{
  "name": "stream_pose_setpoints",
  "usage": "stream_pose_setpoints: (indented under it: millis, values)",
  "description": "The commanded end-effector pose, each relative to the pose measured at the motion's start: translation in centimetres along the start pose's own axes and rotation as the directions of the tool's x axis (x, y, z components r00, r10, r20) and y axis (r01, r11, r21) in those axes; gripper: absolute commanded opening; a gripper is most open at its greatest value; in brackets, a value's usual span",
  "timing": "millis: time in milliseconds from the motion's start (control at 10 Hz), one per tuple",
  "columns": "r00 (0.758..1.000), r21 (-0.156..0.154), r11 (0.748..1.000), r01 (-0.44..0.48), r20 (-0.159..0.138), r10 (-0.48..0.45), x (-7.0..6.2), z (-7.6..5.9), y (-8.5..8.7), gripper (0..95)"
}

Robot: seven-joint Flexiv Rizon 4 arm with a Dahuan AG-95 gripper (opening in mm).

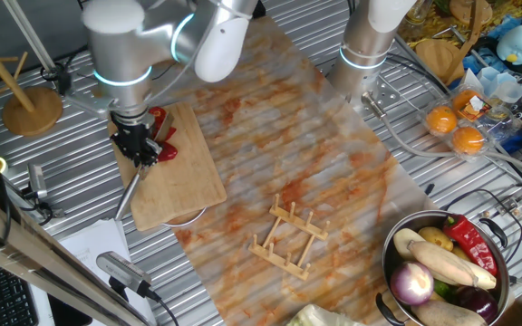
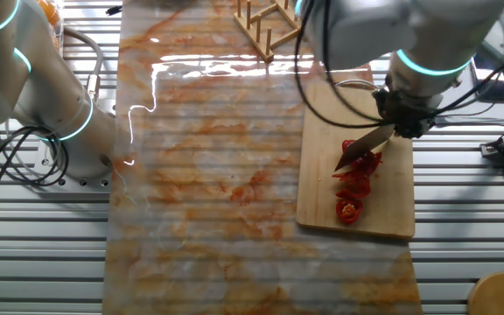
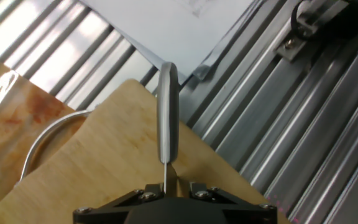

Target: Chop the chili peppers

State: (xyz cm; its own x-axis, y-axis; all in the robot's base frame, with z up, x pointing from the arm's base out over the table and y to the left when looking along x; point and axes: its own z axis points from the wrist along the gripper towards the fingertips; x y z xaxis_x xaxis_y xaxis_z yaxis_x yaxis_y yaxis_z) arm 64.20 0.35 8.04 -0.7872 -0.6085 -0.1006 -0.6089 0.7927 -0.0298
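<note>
**Knife clamped in the claw, blade among the cut chili**

Nearest the hand camera sits the black claw (image 3: pixel 169 190), its fingers narrowed tight on a knife (image 2: pixel 366 147) so that the grey handle (image 3: pixel 167 118) juts straight out ahead over the corner of the cutting board (image 3: pixel 104 162). Gripping the knife at the blade's root likely keeps it stiff, so a downward push goes into the cut rather than twisting the tool.

In the other fixed view the blade slants down and left from the claw (image 2: pixel 401 118), its tip lying among the chili peppers (image 2: pixel 355 179). These are already in several red chunks, strung in a short line down the board (image 2: pixel 392 210), with one round slice nearest the board's lower edge. I judge the chopping to be well under way, though the pieces under the blade look larger than the rest.

The board rests partly on a stained plastic sheet (image 2: pixel 217 175) spread over the ribbed metal counter (image 2: pixel 471 254), presumably to catch juice. A wooden rack (image 1: pixel 290 237) stands well apart on the sheet, and a pot of mixed vegetables (image 1: pixel 442 267) sits farther away.
</note>
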Motion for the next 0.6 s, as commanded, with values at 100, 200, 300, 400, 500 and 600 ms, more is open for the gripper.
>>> stream_pose_setpoints:
  millis: [100,200,300,400,500,600]
  values:
    - [0.997,-0.003,1.000,-0.014,-0.075,0.014,0.40,0.22,-0.17,19.0]
    - [0.993,-0.002,1.000,-0.017,-0.117,0.016,0.69,0.37,-0.36,0.0]
    - [0.991,-0.007,1.000,-0.020,-0.134,0.019,0.91,0.50,-0.52,0.0]
    - [0.989,-0.008,1.000,-0.026,-0.144,0.025,1.10,0.60,-0.62,0.0]
    - [0.985,-0.017,0.999,-0.045,-0.166,0.042,1.23,0.63,-0.71,0.0]
    - [0.982,-0.028,0.998,-0.051,-0.181,0.045,1.23,0.60,-0.71,0.0]
